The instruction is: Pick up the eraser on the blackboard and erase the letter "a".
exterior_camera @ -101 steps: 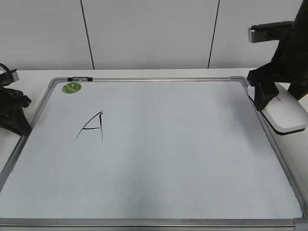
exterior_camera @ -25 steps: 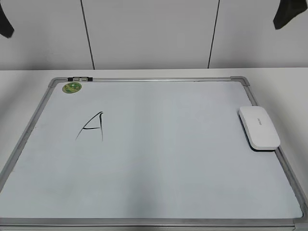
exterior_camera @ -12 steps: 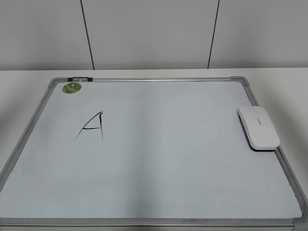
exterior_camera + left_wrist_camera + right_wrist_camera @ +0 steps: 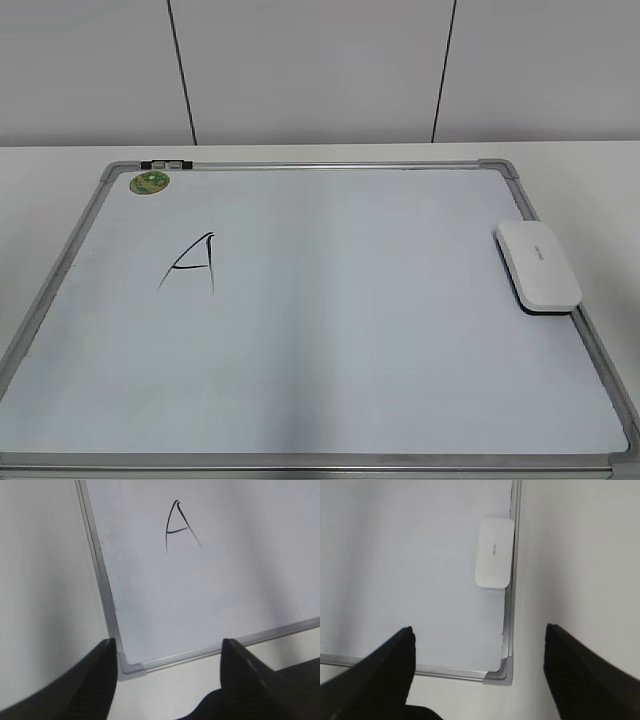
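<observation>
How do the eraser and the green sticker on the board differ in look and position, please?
The eraser is a white rounded rectangle; the sticker is a small green disc. The eraser is much larger and raised, with a dark underside; the sticker lies flat. The eraser sits at the right edge of the board, overlapping the frame; the sticker sits in the far left corner, inside it. Both rest on the board, untouched by either claw.

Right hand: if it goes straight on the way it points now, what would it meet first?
Probably the blackboard near its corner piece. The right hand is open and looks down over that corner. The eraser lies further ahead, against the frame. Depth is unclear, so this is only a guess.
</observation>
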